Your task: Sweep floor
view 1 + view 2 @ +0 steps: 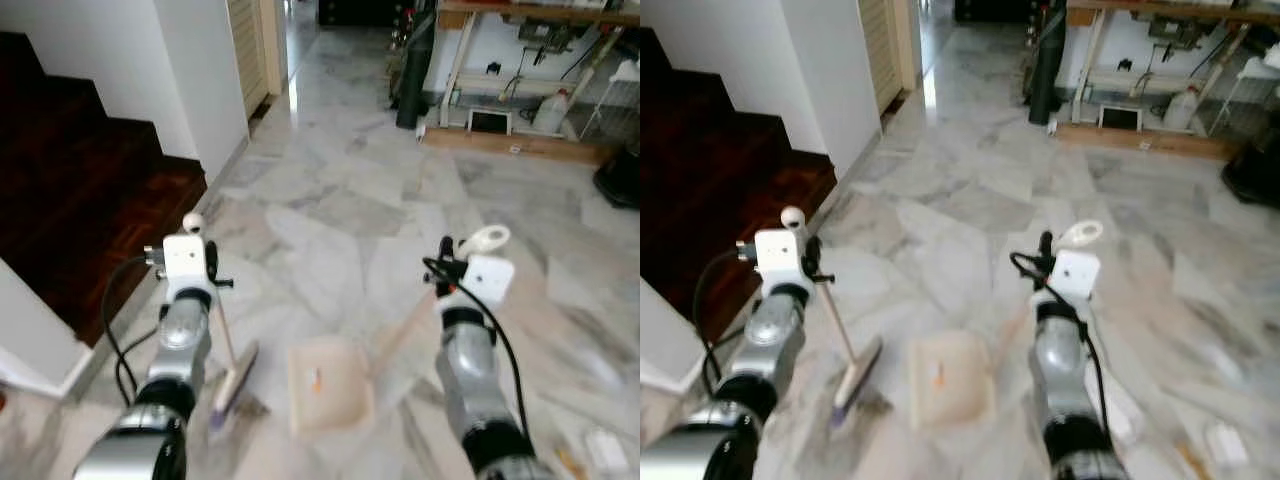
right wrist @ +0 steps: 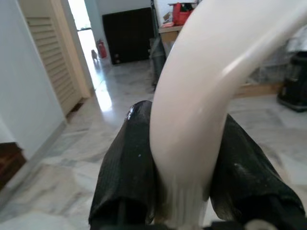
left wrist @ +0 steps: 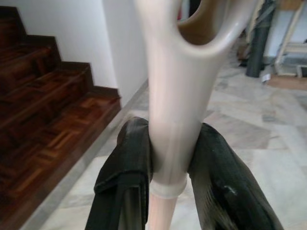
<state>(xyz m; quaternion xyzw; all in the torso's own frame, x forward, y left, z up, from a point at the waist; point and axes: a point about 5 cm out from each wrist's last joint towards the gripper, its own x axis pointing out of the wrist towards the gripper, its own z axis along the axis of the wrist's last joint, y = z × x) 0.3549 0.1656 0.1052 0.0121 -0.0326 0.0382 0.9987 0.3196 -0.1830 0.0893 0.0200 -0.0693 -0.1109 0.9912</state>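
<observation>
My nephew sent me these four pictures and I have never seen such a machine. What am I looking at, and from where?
A humanoid robot is sweeping a white marble floor. The two wide pictures come from cameras in its head, looking down at its silver arms. The two close-ups come from wrist cameras. The left gripper is shut on the cream handle of a small broom. The right gripper is shut on the handle of a cream plastic dustpan resting on the floor, with an orange scrap inside. Dark wooden stairs rise at the left.

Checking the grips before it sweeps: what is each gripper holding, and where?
Left gripper clamps the broom near its handle top; right gripper clamps the dustpan handle at its upper end.
</observation>
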